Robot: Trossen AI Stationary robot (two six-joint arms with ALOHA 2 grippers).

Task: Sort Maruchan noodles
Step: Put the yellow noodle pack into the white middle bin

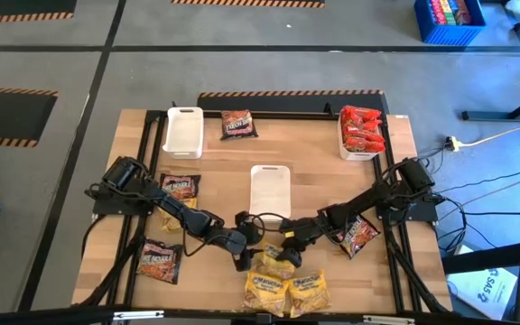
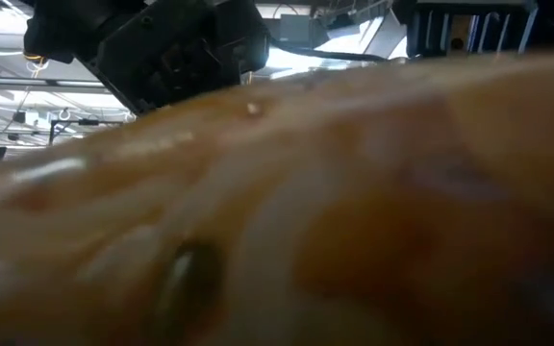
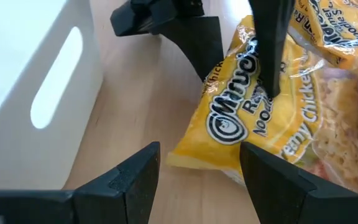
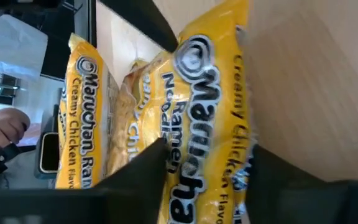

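Three yellow Maruchan packets (image 1: 283, 280) lie at the table's near middle. My right gripper (image 1: 287, 251) comes in from the right and is closing on the farthest yellow packet (image 4: 204, 93). My left gripper (image 1: 242, 259) stands open just left of that packet, and its fingers (image 3: 135, 177) flank the packet's near corner (image 3: 201, 155); I cannot tell whether they touch it. Dark packets lie at the left (image 1: 179, 187), near left (image 1: 159, 260), right (image 1: 357, 235) and far side (image 1: 238, 124). Red packets (image 1: 362, 128) fill the far right tray. My right gripper is closing on the yellow packet between its two fingers. One finger (image 3: 269, 56) lies on the printed face (image 3: 247, 68) and the other (image 3: 197, 43) stands at the packet's edge. The fingers slant down from the table's right. The packet's near corner rests on the wood.
An empty white tray (image 1: 269, 190) stands just beyond both grippers, its wall (image 3: 36, 74) close beside my left gripper. Another white tray (image 1: 183, 131) sits at the far left. A yellow packet lying right against the lens fills the low view (image 2: 306, 221).
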